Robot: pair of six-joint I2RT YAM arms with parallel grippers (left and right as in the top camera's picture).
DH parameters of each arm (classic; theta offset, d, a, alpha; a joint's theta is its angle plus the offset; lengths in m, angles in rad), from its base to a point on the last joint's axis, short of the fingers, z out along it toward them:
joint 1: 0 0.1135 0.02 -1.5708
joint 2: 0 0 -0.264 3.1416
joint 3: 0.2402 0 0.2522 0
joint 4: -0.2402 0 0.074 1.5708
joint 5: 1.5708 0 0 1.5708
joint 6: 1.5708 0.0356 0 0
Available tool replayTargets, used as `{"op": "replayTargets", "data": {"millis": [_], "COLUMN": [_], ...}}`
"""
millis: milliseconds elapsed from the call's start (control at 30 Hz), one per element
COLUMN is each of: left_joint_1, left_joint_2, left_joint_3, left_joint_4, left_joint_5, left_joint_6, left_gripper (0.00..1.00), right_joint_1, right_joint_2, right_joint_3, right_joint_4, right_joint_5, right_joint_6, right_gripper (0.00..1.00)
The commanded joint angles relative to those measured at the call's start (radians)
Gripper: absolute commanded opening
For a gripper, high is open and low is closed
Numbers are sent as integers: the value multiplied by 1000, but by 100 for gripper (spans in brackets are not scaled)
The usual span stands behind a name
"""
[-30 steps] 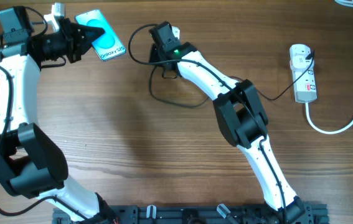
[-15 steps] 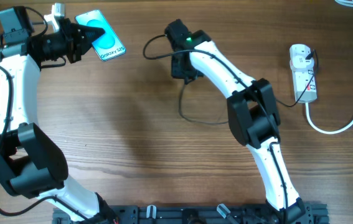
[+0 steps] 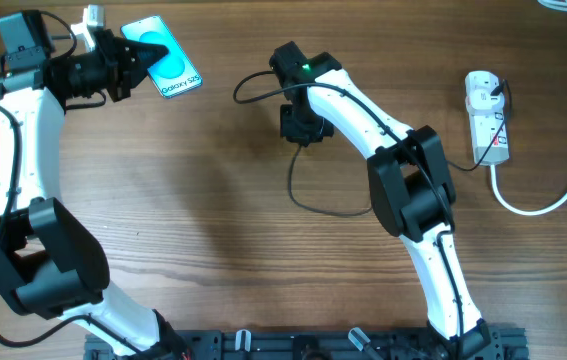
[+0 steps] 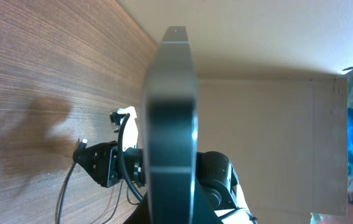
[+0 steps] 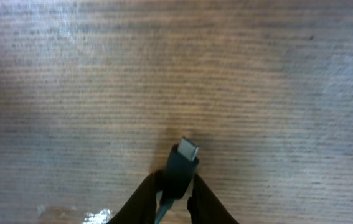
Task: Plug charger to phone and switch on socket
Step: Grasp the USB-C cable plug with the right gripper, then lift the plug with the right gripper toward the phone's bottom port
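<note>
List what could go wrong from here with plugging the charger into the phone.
The right hand is open around the charger's plug, which sits tilted; it may twist or slip when pressed into the port.
The left hand grips the phone at one end, so a misaligned push could lever it loose.
The charger's slack loops widely on its way to the socket; moving the plug toward the phone could snag it or drag the socket.

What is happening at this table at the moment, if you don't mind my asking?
The left end effector holds the phone at the far left of the table. The right end effector is open around the charger's plug, mid-table and apart from the phone, so nothing is connected yet. The socket lies at the right, untouched.
</note>
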Motion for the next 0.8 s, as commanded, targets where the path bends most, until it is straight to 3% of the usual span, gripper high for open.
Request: {"op": "replayTargets", "data": {"millis": [0,33,67,233,300,367,667,700,767], "left_joint_1": [-3,-3,-3,-3,-3,-9,-82,-105,-122], "left_joint_2": [-23,-23,-23,-23,-23,-23,-23,-23,-23], "left_joint_3": [12,12,12,12,12,12,12,12,12], "left_joint_4": [0,0,0,-5,-10,-19,-3,4,36], "left_joint_5": [32,32,32,32,32,33,164,173,224], "left_joint_6": [24,23,24,23,24,25,163,166,183], "left_gripper": [4,4,4,4,4,4,4,4,4], "right_joint_1": [6,6,5,1,-13,-65,-161,-161,-161], "right_joint_2": [9,9,9,-14,-93,-271,-400,-400,-400], "right_joint_3": [-37,-37,-37,-36,-36,-36,-37,-37,-37], "right_joint_4": [5,16,32,92,148,180,-66,-158,-202], "right_joint_5": [-51,-57,-66,-113,-270,-567,-1097,-1183,-1225], "right_joint_6": [31,32,32,-26,-146,-300,-673,-816,-881], "right_gripper": [21,19,6,4,4,4,5,5,5]}}
